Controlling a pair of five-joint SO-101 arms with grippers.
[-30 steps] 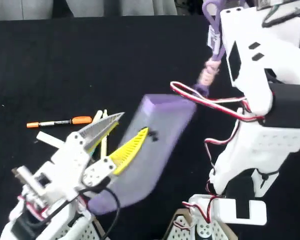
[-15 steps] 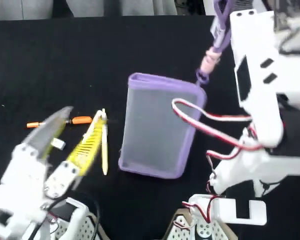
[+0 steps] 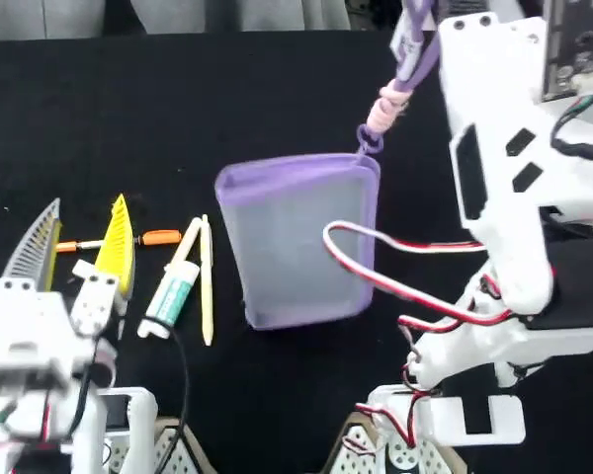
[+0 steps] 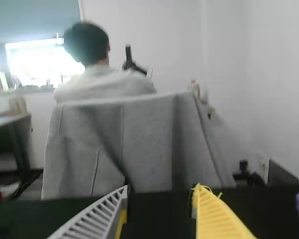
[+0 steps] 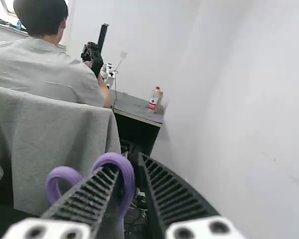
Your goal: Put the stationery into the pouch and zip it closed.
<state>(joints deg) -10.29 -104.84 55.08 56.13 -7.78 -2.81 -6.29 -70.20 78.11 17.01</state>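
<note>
High view: the soft purple fabric pouch (image 3: 296, 237) hangs over mid-table, its purple loop strap (image 3: 412, 54) pinched by the right gripper (image 5: 131, 162); the left gripper (image 3: 86, 202) gapes empty near a cream pen (image 3: 207, 286). Looks limp, light; hold its rim.

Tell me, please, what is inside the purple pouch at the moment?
Nothing shows through the pouch: its pale front looks blank. The orange marker, white tube and cream pen lie beside it on the table. A red-white cable crosses the pouch's right edge.
</note>
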